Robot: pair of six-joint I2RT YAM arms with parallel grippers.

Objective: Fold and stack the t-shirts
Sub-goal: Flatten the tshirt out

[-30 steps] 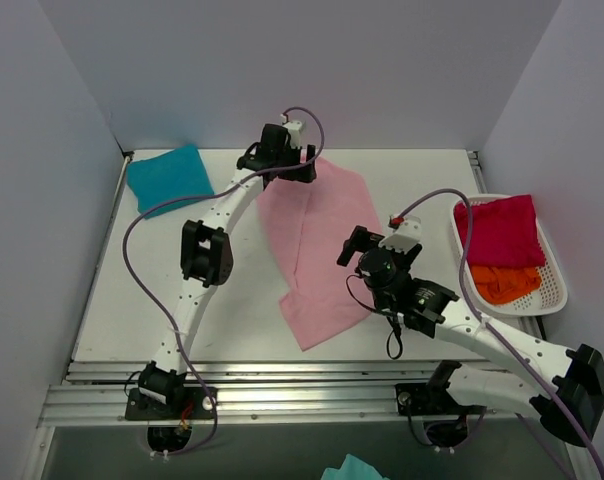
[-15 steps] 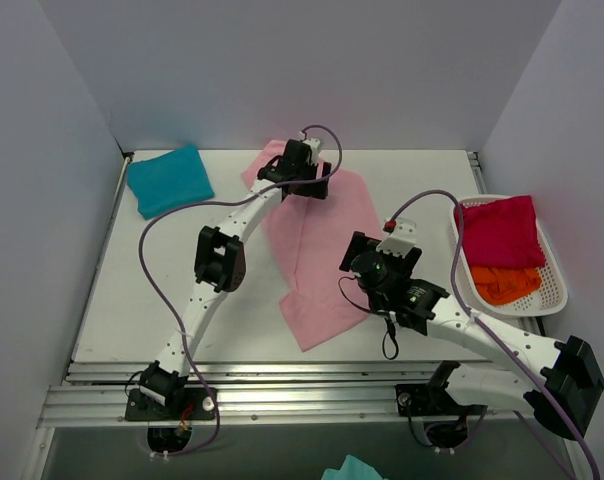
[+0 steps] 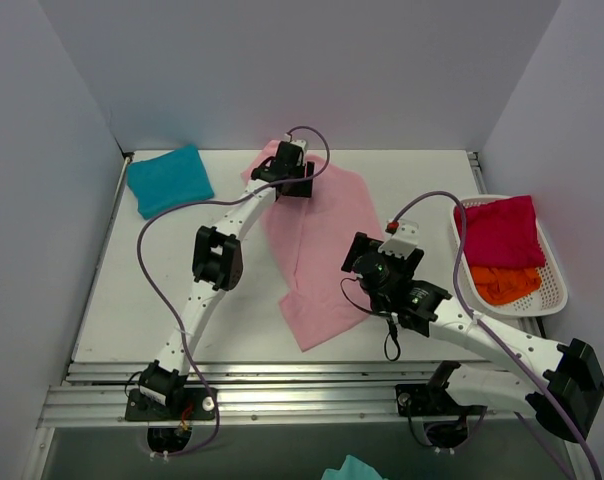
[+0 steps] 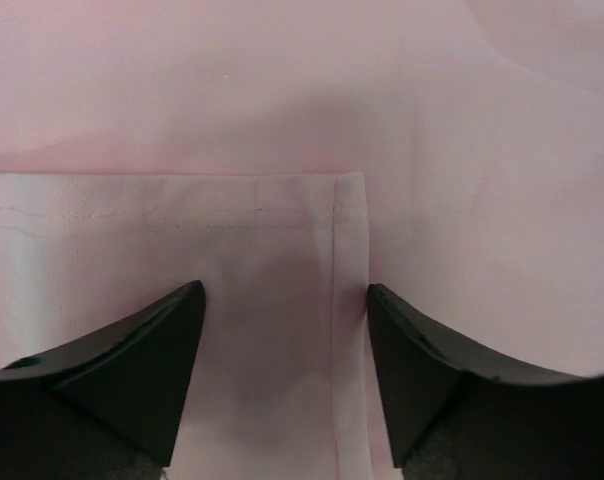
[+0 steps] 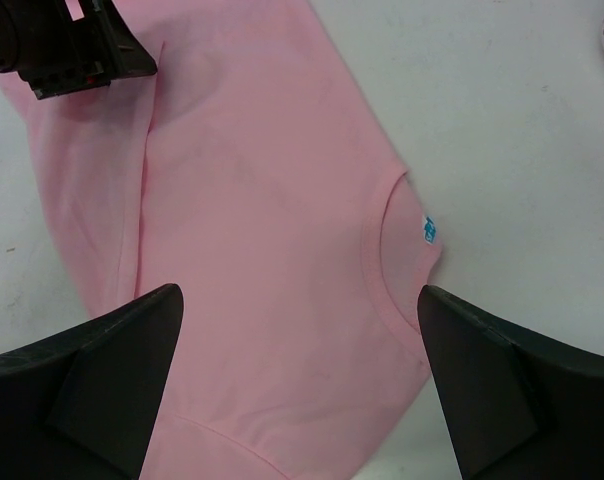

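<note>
- Your left gripper (image 4: 282, 305) has its jaws parted. A stitched hem corner of the light pink t-shirt (image 3: 317, 240) lies in the gap. Whether the fingertips touch the cloth cannot be told.
- Your right gripper (image 5: 300, 295) stands wide open above the same shirt, near its collar (image 5: 370, 245) and the blue label (image 5: 429, 230). It holds nothing.
- The pink shirt lies spread on the table (image 3: 132, 300), running from the far middle toward the near right. The left gripper is at its far end.
- The teal-blue t-shirt (image 3: 169, 178) lies folded at the far left corner, well apart from both grippers.
- The magenta-red t-shirt (image 3: 502, 230) and the orange t-shirt (image 3: 502, 283) sit in the white basket (image 3: 552, 272) at the right edge, with the red one at the far end.
</note>
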